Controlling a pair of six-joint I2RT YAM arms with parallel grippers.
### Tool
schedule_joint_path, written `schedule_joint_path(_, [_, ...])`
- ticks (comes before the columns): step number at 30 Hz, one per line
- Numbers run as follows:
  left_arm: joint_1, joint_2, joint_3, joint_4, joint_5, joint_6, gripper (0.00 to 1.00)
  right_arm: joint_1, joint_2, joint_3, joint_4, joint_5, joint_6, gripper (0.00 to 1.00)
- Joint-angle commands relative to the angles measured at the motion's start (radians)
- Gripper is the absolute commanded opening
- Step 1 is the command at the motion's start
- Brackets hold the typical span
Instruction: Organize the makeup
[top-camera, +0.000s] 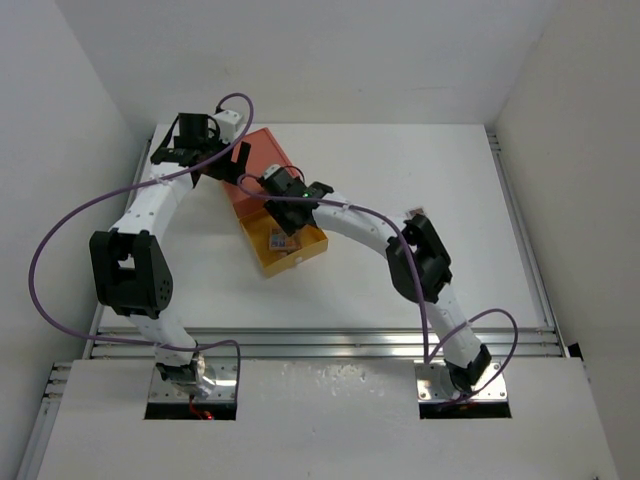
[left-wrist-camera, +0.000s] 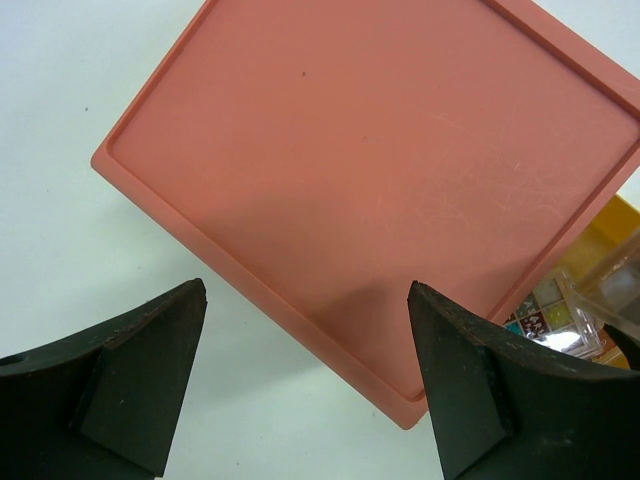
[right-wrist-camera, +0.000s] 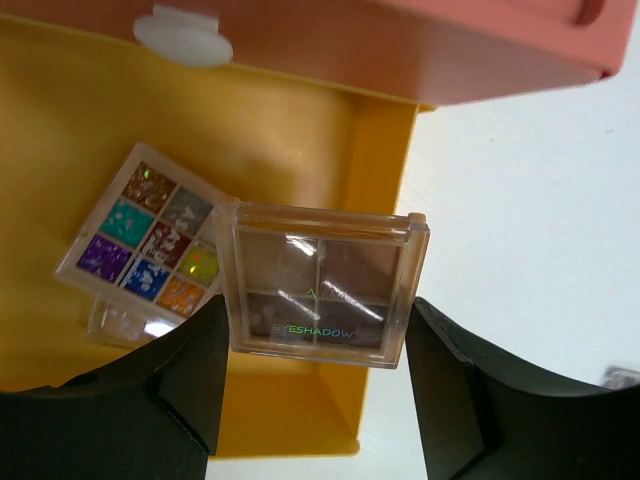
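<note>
We judge the task partly done. One multicoloured palette (right-wrist-camera: 140, 240) lies flat in the open yellow drawer (right-wrist-camera: 290, 130). A second, the brown palette (right-wrist-camera: 320, 285), is pinched by its sides in the right jaws and hangs over the drawer's right wall, not yet set down. The left jaws stand wide apart with nothing between them, above the orange box (left-wrist-camera: 380, 170) near its corner. In the top view a small thing (top-camera: 413, 212) lies on the tabletop (top-camera: 400, 160) beside the right arm's elbow; it may be more makeup, but it is too small to tell. We see no brushes or pencils in any view, so we cannot say whether they are stowed. What is left, as we read it, is to lower the brown palette beside the first, gather any stray item, and perhaps shut the drawer
</note>
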Motion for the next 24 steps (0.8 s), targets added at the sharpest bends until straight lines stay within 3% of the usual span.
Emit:
schedule_joint_path(1, [0.010,-0.039,0.001,0.018,0.021,0.005,0.88,0.034,0.013,0.073,0.021,0.130,-0.070,0.04])
schedule_joint_path(15, [0.010,-0.039,0.001,0.018,0.021,0.005,0.88,0.057,0.126,0.064,0.011,0.155,-0.087,0.04])
schedule_joint_path(17, [0.010,-0.039,0.001,0.018,0.021,0.005,0.88,0.057,0.123,0.059,0.015,0.119,-0.070,0.04])
schedule_joint_path(18, [0.010,-0.039,0.001,0.018,0.021,0.005,0.88,0.057,0.111,0.050,0.035,0.024,-0.062,0.06])
schedule_joint_path(24, [0.010,-0.039,0.001,0.018,0.012,0.005,0.88,0.054,0.090,0.027,0.115,-0.083,-0.012,0.06])
